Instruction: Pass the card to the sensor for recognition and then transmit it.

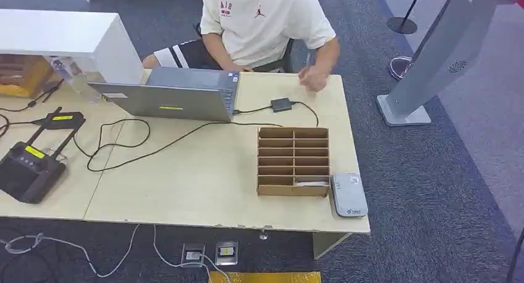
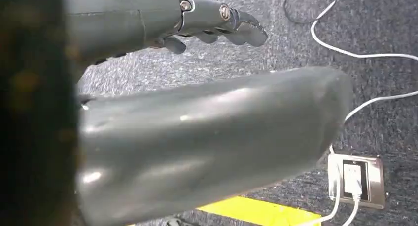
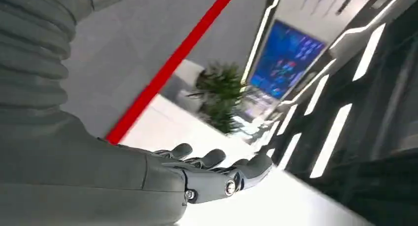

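Head view, nearest first: the grey sensor (image 1: 349,195) lies at the table's (image 1: 204,184) near right edge, just right of the cardboard slot box (image 1: 293,161). A pale card (image 1: 311,183) sits in the box's nearest right slot. Farther back an open laptop (image 1: 173,97) stands, and beyond it a person (image 1: 266,23) sits at the far edge. Left hand (image 2: 217,23) hangs over carpet, fingers slightly apart, holding nothing. Right hand (image 3: 217,174) likewise has its fingers spread and empty.
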Controlling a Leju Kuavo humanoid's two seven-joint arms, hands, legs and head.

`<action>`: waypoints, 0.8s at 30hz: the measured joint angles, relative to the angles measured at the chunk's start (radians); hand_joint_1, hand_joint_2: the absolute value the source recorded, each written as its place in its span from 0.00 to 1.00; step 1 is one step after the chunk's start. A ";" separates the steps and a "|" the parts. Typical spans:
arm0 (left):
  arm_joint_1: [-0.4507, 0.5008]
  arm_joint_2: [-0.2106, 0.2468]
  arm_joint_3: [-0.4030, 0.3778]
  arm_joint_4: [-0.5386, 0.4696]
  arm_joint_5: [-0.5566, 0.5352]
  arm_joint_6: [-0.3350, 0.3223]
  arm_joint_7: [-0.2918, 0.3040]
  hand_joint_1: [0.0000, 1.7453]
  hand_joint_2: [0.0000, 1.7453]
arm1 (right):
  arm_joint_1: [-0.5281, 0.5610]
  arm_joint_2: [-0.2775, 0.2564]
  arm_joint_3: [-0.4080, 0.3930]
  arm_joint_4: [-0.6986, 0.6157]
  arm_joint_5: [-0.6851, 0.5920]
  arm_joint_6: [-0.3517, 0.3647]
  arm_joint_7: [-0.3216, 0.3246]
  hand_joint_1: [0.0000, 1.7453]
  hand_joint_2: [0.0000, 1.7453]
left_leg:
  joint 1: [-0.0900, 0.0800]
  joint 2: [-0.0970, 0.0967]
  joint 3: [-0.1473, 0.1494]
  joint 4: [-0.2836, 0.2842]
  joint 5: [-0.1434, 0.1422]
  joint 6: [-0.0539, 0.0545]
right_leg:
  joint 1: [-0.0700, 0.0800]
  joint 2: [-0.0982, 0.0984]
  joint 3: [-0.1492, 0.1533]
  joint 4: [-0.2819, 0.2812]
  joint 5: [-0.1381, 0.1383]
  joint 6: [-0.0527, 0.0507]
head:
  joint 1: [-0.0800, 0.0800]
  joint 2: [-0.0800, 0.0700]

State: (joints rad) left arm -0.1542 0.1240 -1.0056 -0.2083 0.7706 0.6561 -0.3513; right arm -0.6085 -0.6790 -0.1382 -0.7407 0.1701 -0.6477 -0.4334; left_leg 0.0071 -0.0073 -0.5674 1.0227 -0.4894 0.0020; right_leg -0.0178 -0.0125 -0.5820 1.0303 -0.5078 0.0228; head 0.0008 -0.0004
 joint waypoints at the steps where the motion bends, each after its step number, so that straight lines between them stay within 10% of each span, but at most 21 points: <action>1: 0.000 -0.002 0.001 0.000 0.006 0.000 0.002 0.00 0.00 | 0.007 0.000 -0.029 0.032 -0.011 0.001 0.001 0.00 1.00 | 0.000 0.001 0.000 0.000 0.000 0.000 | 0.000 0.001 0.000 0.000 0.000 0.000 | 0.000 0.000; 24: -0.001 -0.026 0.006 0.000 0.013 -0.002 0.094 0.00 0.00 | 0.397 0.156 -0.197 0.433 0.106 0.111 0.389 0.00 1.00 | 0.003 0.001 0.001 -0.001 -0.002 -0.003 | 0.003 0.002 0.001 0.000 -0.003 -0.002 | 0.000 0.000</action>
State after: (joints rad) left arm -0.1556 0.0980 -0.9998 -0.2083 0.7839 0.6542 -0.2571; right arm -0.2111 -0.5233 -0.3349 -0.3074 0.2762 -0.5367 -0.0446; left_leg 0.0104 -0.0067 -0.5669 1.0220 -0.4918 -0.0013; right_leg -0.0147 -0.0107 -0.5806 1.0308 -0.5109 0.0209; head 0.0011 -0.0004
